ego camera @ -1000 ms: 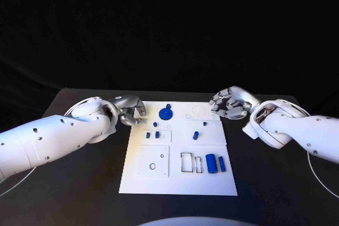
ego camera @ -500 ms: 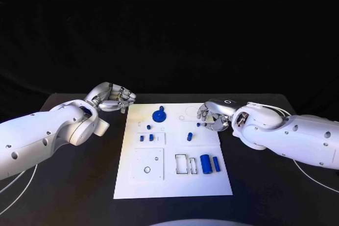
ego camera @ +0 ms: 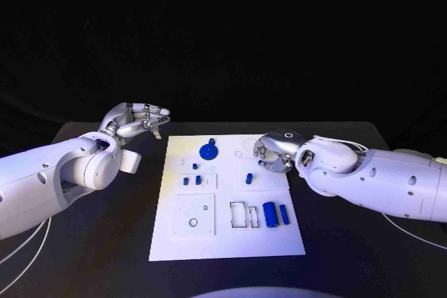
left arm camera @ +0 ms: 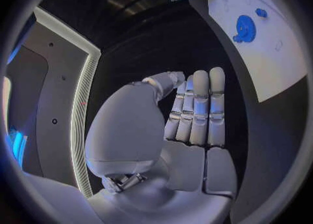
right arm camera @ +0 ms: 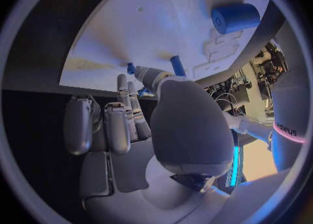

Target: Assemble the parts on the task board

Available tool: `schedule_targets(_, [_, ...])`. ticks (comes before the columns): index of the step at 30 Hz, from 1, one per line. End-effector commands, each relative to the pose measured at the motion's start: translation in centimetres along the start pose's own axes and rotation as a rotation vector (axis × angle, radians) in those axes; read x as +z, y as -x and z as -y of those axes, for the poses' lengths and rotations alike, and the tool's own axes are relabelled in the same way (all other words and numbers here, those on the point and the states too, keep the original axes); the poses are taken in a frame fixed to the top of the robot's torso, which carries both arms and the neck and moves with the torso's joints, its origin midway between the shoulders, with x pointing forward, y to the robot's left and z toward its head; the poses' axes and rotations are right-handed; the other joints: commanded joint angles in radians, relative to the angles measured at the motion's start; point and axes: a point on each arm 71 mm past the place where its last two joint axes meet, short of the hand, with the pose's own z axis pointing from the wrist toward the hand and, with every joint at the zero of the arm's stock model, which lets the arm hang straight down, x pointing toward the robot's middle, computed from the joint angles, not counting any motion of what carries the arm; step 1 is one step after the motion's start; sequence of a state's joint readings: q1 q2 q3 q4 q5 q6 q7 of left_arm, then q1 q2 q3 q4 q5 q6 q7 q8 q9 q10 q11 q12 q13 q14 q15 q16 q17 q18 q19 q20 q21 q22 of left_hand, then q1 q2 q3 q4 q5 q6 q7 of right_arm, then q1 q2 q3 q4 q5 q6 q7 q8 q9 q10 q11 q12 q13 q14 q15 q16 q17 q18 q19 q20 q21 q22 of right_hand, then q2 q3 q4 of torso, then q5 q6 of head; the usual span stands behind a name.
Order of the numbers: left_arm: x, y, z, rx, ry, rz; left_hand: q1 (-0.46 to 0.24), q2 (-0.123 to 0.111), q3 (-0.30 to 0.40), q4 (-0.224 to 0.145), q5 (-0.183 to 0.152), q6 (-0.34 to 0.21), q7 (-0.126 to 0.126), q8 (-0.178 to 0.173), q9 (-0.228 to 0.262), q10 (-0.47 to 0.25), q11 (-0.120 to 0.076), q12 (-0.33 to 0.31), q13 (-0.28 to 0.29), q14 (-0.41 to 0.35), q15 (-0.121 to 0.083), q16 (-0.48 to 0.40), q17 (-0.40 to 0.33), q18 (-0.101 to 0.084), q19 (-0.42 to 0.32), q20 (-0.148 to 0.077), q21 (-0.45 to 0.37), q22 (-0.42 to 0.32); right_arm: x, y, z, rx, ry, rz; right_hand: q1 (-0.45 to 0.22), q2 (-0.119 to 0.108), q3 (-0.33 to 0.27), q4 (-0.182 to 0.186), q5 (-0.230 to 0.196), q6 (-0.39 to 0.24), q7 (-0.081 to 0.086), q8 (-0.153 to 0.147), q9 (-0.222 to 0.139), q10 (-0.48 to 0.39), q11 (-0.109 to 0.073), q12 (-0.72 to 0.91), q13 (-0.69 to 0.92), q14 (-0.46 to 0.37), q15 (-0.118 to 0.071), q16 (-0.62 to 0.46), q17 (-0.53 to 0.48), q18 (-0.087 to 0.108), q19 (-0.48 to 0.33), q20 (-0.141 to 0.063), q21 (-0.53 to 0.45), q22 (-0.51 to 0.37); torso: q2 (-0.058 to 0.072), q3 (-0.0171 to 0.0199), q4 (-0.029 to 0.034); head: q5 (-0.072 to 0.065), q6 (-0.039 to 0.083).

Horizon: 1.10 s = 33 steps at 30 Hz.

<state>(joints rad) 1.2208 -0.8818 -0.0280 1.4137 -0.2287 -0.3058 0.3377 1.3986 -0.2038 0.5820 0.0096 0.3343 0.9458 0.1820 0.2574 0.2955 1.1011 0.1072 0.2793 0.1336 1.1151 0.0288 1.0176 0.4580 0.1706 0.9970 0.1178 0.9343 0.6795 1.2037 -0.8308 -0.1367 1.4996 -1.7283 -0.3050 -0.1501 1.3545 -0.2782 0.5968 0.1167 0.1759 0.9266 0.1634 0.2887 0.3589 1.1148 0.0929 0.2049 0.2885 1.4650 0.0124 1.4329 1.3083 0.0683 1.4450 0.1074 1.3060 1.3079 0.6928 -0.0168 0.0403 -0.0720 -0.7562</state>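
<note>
Black counter (ego camera: 354,246) carries the lot, black backdrop (ego camera: 223,52) behind it, thin white cable (ego camera: 23,262) lying at counter's near-left edge.

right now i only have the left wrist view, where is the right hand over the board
observer: In the head view, the right hand hangs over the far right part of the task board, to the right of the blue gear.
operator: is it holding a part
observer: I cannot tell. The right wrist view shows its fingertips close to a small blue peg, but no clear grip.
operator: anything on the near end i can't see
observer: A large blue cylinder and a thin blue cylinder lie side by side at the board's near right, beside empty rectangular slots.
</note>
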Motion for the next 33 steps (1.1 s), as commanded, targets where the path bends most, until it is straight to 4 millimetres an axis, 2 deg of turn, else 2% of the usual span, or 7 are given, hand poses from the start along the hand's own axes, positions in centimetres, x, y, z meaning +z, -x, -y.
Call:
schedule_targets(1, [0.0,0.1,0.4,-0.062,-0.028,0.033,-0.003,0.010,-0.007,-0.001,0.004,0.008,-0.002,0.005,0.001,0.008,-0.001,0.003,0.002,0.003,-0.004,0.001,-0.001,0.016,0.004,-0.002,-0.007,-0.001,0.1,-0.3,-0.1,-0.040,-0.002,-0.018,0.002,0.013,0.008,-0.009,-0.011,0.014,-0.002,-0.004,-0.001,0.016,-0.004,-0.007,-0.006,0.054,-0.002,0.007,0.010,-0.010,0.011,-0.001,0.009,0.100,0.000,0.0001,-0.0008,0.003,-0.002])
schedule_targets(7, [-0.1,0.0,0.4,-0.070,-0.025,0.032,-0.003,0.010,-0.008,-0.002,0.004,0.008,-0.002,0.005,0.001,0.008,-0.002,0.005,0.002,0.003,-0.005,0.001,-0.001,0.016,0.005,-0.003,-0.008,-0.002,0.3,-0.8,-0.1,-0.059,-0.011,-0.053,0.012,0.031,0.029,-0.034,-0.026,0.056,-0.017,0.008,0.004,0.064,-0.020,-0.002,-0.017,0.056,-0.016,0.014,0.019,-0.018,0.029,-0.008,0.050,0.129,-0.001,-0.0001,0.0003,0.003,-0.006])
schedule_targets(12, [-0.2,0.1,0.3,-0.069,-0.016,0.039,-0.002,0.010,-0.009,-0.002,0.004,0.008,-0.002,0.005,0.001,0.008,-0.002,0.006,0.002,0.003,-0.005,0.001,-0.002,0.016,0.006,-0.003,-0.008,-0.002,0.3,-1.3,0.0,-0.078,-0.019,-0.085,0.009,0.030,0.030,-0.038,-0.029,0.063,-0.020,0.009,0.005,0.072,-0.023,-0.003,-0.019,0.057,-0.019,0.015,0.019,-0.021,0.034,-0.010,0.061,0.137,-0.001,0.0015,-0.0021,0.006,-0.009])
schedule_targets(16, [-0.2,0.2,0.3,-0.068,-0.007,0.042,0.000,0.012,-0.009,-0.005,0.005,0.007,-0.002,0.005,0.001,0.007,-0.002,0.007,0.003,0.003,-0.005,0.001,-0.003,0.016,0.008,-0.004,-0.009,-0.003,0.3,-1.7,-0.1,-0.089,-0.021,-0.096,0.009,0.033,0.032,-0.043,-0.029,0.068,-0.022,0.010,0.006,0.079,-0.025,-0.003,-0.021,0.057,-0.021,0.016,0.021,-0.023,0.037,-0.011,0.070,0.143,-0.001,0.0021,-0.0012,0.005,-0.011])
schedule_targets(28, [-0.3,0.3,0.1,-0.069,0.017,0.040,0.002,0.015,-0.010,-0.008,0.005,0.002,0.001,0.001,-0.002,-0.002,0.001,0.008,0.003,0.003,-0.005,-0.001,-0.005,0.015,0.011,-0.005,-0.013,-0.006,0.3,-2.1,-0.2,-0.110,-0.022,-0.104,0.022,0.051,0.049,-0.072,-0.032,0.088,-0.028,0.013,0.009,0.098,-0.032,-0.008,-0.026,0.057,-0.027,0.016,0.020,-0.025,0.041,-0.018,0.081,0.152,-0.002,0.0018,-0.0019,0.006,-0.013])
schedule_targets(30, [-0.3,0.3,0.1,-0.069,0.019,0.039,0.002,0.015,-0.010,-0.008,0.005,0.002,0.001,0.001,-0.002,-0.002,0.001,0.008,0.003,0.003,-0.005,-0.001,-0.005,0.015,0.011,-0.005,-0.013,-0.006,0.3,-2.1,-0.3,-0.109,-0.021,-0.096,0.024,0.056,0.052,-0.077,-0.031,0.092,-0.029,0.014,0.010,0.100,-0.032,-0.010,-0.027,0.057,-0.028,0.017,0.021,-0.025,0.041,-0.018,0.081,0.152,-0.002,0.0014,-0.0019,0.006,-0.013])
schedule_targets(33, [-0.3,0.3,0.0,-0.069,0.024,0.039,0.001,0.017,-0.010,-0.007,0.006,0.000,0.002,0.001,-0.002,-0.004,0.002,0.008,0.002,0.003,-0.004,-0.001,-0.006,0.015,0.012,-0.004,-0.014,-0.007,0.2,-1.9,-0.4,-0.099,-0.013,-0.061,0.033,0.077,0.064,-0.091,-0.047,0.111,-0.033,0.021,0.014,0.115,-0.037,-0.009,-0.026,0.057,-0.032,0.018,0.023,-0.027,0.045,-0.021,0.091,0.159,-0.002,0.0013,-0.0022,0.005,-0.014])
